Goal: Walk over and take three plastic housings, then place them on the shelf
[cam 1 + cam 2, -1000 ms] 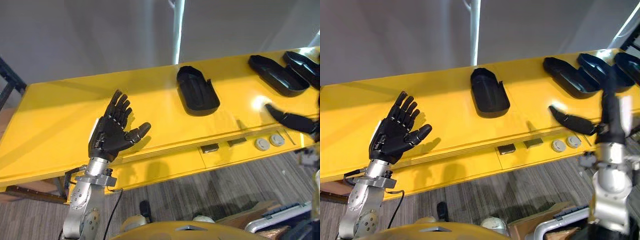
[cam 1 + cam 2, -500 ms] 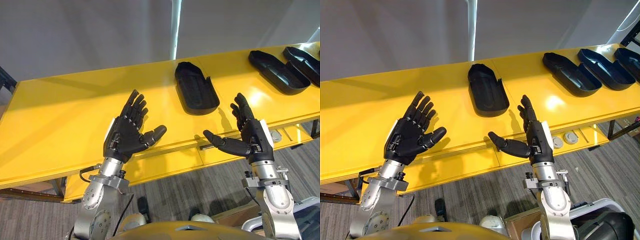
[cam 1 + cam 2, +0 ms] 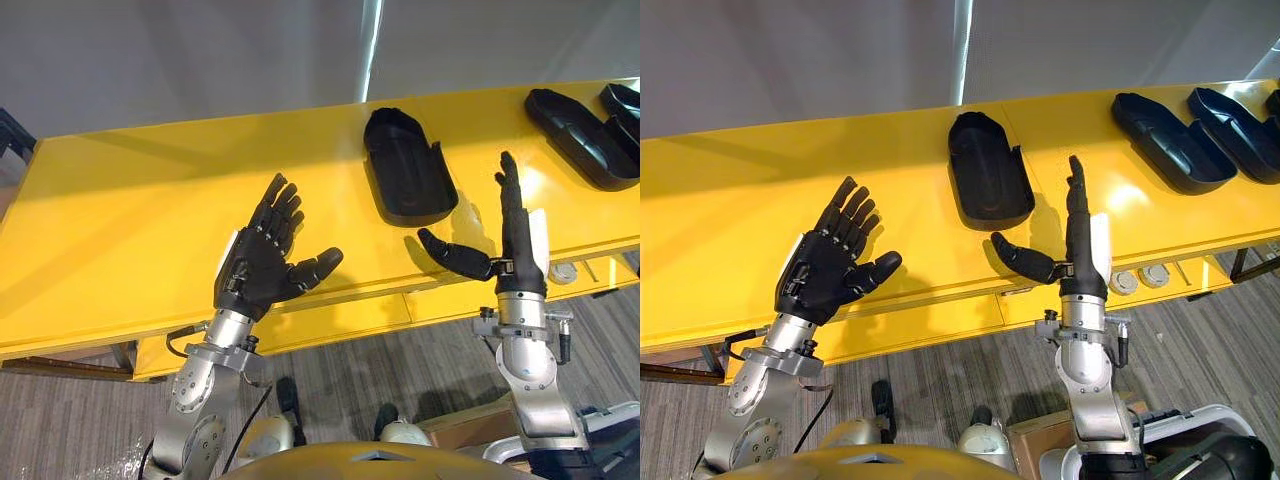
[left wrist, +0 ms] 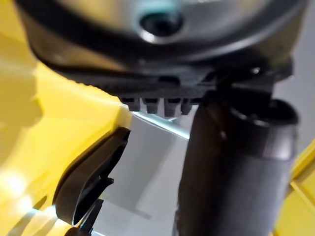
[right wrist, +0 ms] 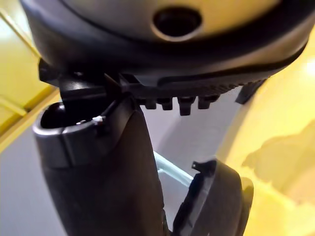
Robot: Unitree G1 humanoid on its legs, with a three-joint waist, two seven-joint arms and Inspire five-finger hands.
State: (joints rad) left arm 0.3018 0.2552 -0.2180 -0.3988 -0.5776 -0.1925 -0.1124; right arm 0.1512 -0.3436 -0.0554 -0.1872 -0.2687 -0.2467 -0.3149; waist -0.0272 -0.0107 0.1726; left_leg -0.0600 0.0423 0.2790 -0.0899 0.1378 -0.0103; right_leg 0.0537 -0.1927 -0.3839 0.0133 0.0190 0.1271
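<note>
On yellow tabletop (image 3: 130, 220), ctr: black housing (image 3: 405, 180); more housings (image 3: 1170, 140) far R. L hand (image 3: 262, 268), R hand (image 3: 518, 245) raised by near edge, fingers straight, apart, both empty.

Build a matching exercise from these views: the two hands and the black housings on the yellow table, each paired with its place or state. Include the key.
Things:
1. left hand
2. right hand
3. lone housing
4. other housings

Places or states:
A. at the right end of the table
B. open, fingers spread, over bare yellow left of mid-table
C. lying mid-table, hollow side up
D. open, fingers straight, thumb out, just right of the lone housing

Pairs: 1-B, 2-D, 3-C, 4-A.
</note>
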